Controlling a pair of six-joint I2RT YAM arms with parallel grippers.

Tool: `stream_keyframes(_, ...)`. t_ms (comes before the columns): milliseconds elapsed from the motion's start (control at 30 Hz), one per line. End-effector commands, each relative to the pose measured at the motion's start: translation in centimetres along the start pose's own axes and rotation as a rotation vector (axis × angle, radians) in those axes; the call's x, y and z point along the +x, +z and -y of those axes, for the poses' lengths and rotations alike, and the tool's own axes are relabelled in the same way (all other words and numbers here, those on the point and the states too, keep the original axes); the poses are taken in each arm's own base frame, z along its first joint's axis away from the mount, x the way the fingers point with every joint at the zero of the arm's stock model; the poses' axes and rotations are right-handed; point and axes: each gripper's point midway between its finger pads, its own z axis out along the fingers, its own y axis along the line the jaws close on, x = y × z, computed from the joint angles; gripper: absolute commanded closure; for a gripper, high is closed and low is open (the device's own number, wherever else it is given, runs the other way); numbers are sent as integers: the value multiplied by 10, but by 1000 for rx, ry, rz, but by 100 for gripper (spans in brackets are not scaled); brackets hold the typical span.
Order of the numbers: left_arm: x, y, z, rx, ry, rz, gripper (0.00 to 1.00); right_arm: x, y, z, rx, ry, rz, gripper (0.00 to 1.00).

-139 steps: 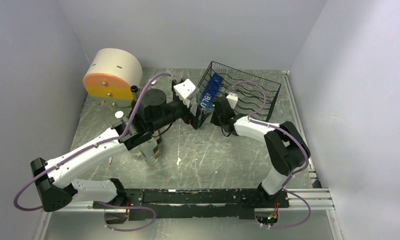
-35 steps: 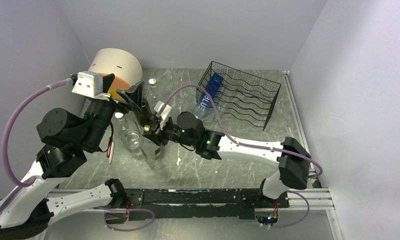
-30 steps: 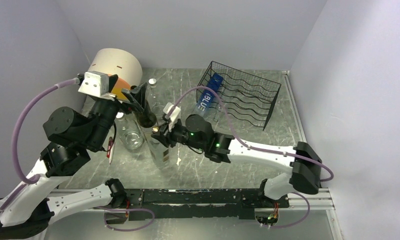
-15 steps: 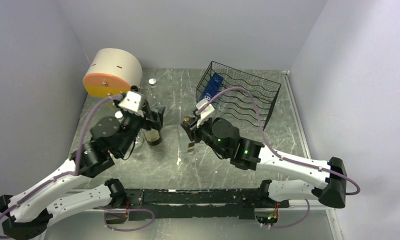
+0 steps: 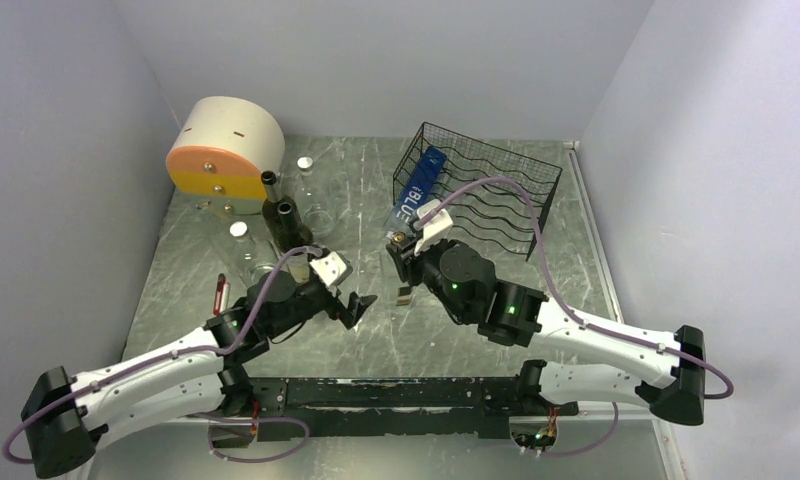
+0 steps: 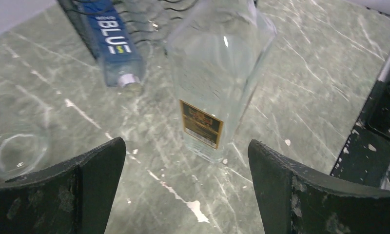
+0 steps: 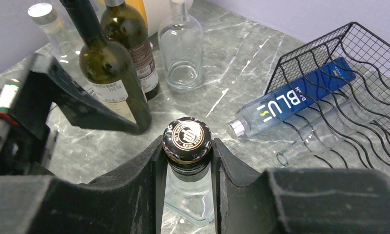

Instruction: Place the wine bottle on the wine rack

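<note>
**Two fingers clamped on a bottle neck, just short of the rack**

The right fingers (image 7: 151,170) grip the clear bottle (image 7: 187,135) by its neck, one on each side just under the black cap. The bottle hangs upright over the table (image 5: 361,180). It is outside the wine rack (image 7: 359,63), near the rack's front left corner. Whether its base touches the table cannot be told. The left fingers (image 6: 86,175) are spread wide and hold nothing. They face the bottle's lower body and are apart from it.

The cap bears a round gold emblem, its lettering too small to read. A dark, gold-edged label sits low on the bottle, also unreadable. A blue bottle (image 7: 290,105) marked "BLUE" in white lies at the rack's left side, its silver cap poking out toward the table. An uncapped glass bottle (image 7: 324,134) lies beside it in the rack.

Two dark wine bottles (image 7: 112,73) with pale labels and a round glass bottle (image 7: 183,53) stand to the left. An orange-faced drum (image 5: 221,150) lies behind them.
</note>
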Motion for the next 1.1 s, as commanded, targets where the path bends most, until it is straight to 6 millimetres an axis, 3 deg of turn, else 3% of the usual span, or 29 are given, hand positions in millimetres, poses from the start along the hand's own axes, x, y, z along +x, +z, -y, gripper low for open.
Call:
stream_keyframes(0, -18, 13, 31, 171, 3, 135, 1, -46, -13, 8, 8, 111, 156, 89)
stream_keyframes(133, 1, 24, 45, 244, 14, 112, 1, -46, -16, 5, -22, 112, 161, 89)
stream_keyframes(367, 25, 42, 47, 252, 18, 54, 1, -55, -23, -5, -91, 158, 180, 89)
stream_keyframes(600, 24, 51, 35, 177, 10, 128, 1, -69, -34, -17, -186, 173, 218, 90)
stream_keyframes(1067, 11, 41, 59, 325, 81, 260, 11, -93, -58, -32, -336, 163, 277, 89)
